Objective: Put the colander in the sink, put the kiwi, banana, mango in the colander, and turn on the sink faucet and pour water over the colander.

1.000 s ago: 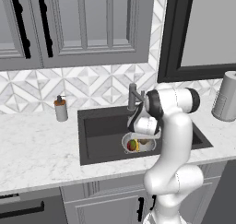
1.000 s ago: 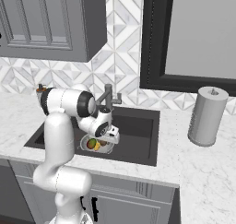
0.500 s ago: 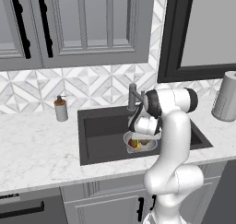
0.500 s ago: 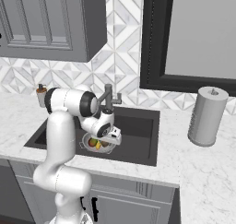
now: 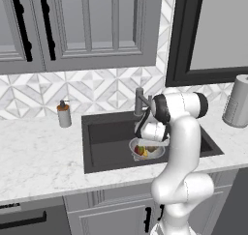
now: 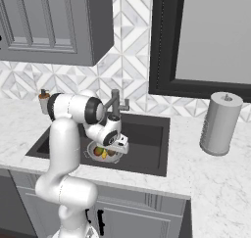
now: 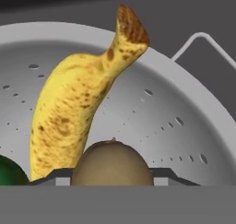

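The silver colander (image 5: 133,145) (image 6: 91,152) sits inside the dark sink (image 5: 106,142) (image 6: 147,144), in front of the grey faucet (image 5: 139,101) (image 6: 116,103). In the hand view a spotted yellow banana (image 7: 73,112) leans on the colander's perforated wall (image 7: 175,108). A green edge of the mango (image 7: 9,173) shows at lower left. My gripper (image 5: 149,146) (image 6: 110,150) (image 7: 112,174) reaches down into the colander, shut on the brown kiwi (image 7: 112,163), which sits between the fingertips just in front of the banana.
A soap dispenser bottle (image 5: 63,114) (image 6: 44,99) stands on the marble counter left of the sink. A paper towel roll (image 5: 237,101) (image 6: 220,123) stands to the right. Wall cabinets hang above the counter, and a dark-framed window is behind the sink.
The hand has dipped slightly lower into the colander with the kiwi. The colander, banana and mango have shifted slightly to the right.
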